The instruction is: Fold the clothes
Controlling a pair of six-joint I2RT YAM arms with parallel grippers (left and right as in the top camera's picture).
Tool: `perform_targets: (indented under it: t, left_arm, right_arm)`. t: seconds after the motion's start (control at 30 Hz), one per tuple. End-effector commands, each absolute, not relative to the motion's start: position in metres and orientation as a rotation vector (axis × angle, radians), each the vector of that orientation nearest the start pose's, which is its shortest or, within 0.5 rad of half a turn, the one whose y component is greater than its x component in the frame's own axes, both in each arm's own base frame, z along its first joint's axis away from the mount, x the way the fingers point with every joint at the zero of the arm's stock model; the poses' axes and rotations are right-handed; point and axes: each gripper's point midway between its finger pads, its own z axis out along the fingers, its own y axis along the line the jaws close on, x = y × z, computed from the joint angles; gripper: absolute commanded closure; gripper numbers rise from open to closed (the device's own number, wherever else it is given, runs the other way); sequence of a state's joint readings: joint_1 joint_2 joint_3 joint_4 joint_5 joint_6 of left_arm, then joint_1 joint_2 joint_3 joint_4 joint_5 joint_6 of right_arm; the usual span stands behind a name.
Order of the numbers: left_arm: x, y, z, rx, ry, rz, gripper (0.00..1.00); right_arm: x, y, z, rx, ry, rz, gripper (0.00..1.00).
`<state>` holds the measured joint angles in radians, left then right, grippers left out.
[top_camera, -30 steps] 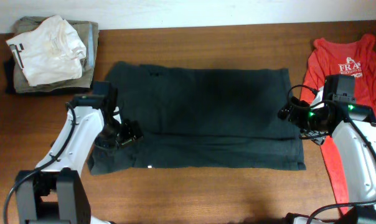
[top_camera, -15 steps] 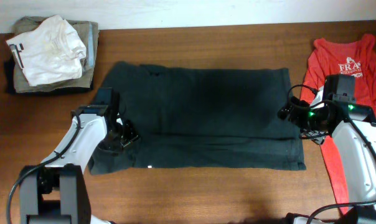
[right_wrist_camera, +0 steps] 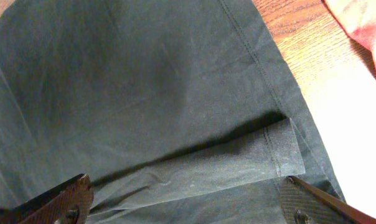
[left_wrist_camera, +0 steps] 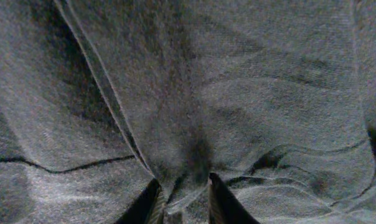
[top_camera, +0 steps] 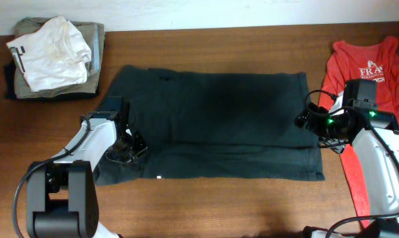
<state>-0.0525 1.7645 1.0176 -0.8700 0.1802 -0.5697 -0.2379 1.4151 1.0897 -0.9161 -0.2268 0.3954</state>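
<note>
Across the table's point(top_camera: 219, 208) middle, the dark green shirt point(top_camera: 219, 119) is lying flat, a strip of its body folded over along the front. The left gripper point(left_wrist_camera: 182, 208) is pinching a ridge of its cloth near the left edge, while the right gripper point(right_wrist_camera: 185, 190) is hanging wide open over the right edge.

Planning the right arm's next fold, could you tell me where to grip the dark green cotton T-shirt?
Likely the folded strip's hemmed end at the right edge of the dark green cotton T-shirt, from above with the open right gripper: its layered edge stands proud; elsewhere cloth lies flat.
</note>
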Motion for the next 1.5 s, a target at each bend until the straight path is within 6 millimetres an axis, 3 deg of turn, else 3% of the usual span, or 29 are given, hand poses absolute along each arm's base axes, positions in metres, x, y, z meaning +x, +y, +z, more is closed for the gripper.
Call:
perform_targets:
  t: [0.0,0.13,0.27,0.6,0.83,1.0,1.07,1.13,1.27,1.3,1.4,1.47]
  left_arm:
    - [0.275,-0.047,0.004,-0.838,3.135,-0.259,0.96]
    - [0.282,-0.047,0.008,-0.83,3.119,-0.268,0.99]
    - [0.304,-0.049,0.022,-0.762,3.066,-0.295,0.99]
    - [0.375,-0.044,0.036,-0.666,2.787,-0.319,0.99]
    - [0.399,-0.046,0.045,-0.628,2.687,-0.352,0.99]
    - [0.409,-0.065,0.051,-0.553,2.652,-0.381,0.98]
    - [0.408,-0.072,0.051,-0.529,2.655,-0.386,0.82]
    - [0.408,-0.075,0.051,-0.519,2.658,-0.389,0.4]
    - [0.411,-0.075,0.057,-0.379,2.664,-0.361,0.19]
    - [0.414,-0.075,0.064,-0.364,2.658,-0.358,0.19]
    - [0.442,-0.074,0.123,-0.195,2.568,-0.307,0.05]
    - [0.466,-0.065,0.162,-0.121,2.467,-0.209,0.03]
  right_arm:
    - [0.31,-0.042,0.127,0.829,2.678,0.313,0.01]
    - [0.31,-0.042,0.127,0.83,2.678,0.314,0.01]
    - [0.31,-0.042,0.127,0.83,2.678,0.314,0.01]
    - [0.311,-0.042,0.127,0.83,2.678,0.314,0.01]
    - [0.31,-0.042,0.127,0.83,2.678,0.314,0.01]
    - [0.31,-0.042,0.127,0.831,2.679,0.314,0.01]
    - [0.309,-0.042,0.127,0.832,2.682,0.314,0.01]
    - [0.309,-0.041,0.127,0.833,2.686,0.314,0.01]
    - [0.306,-0.041,0.126,0.838,2.696,0.314,0.01]
    - [0.305,-0.041,0.126,0.84,2.699,0.314,0.01]
    - [0.304,-0.04,0.125,0.841,2.703,0.314,0.01]
    - [0.304,-0.04,0.125,0.841,2.703,0.314,0.01]
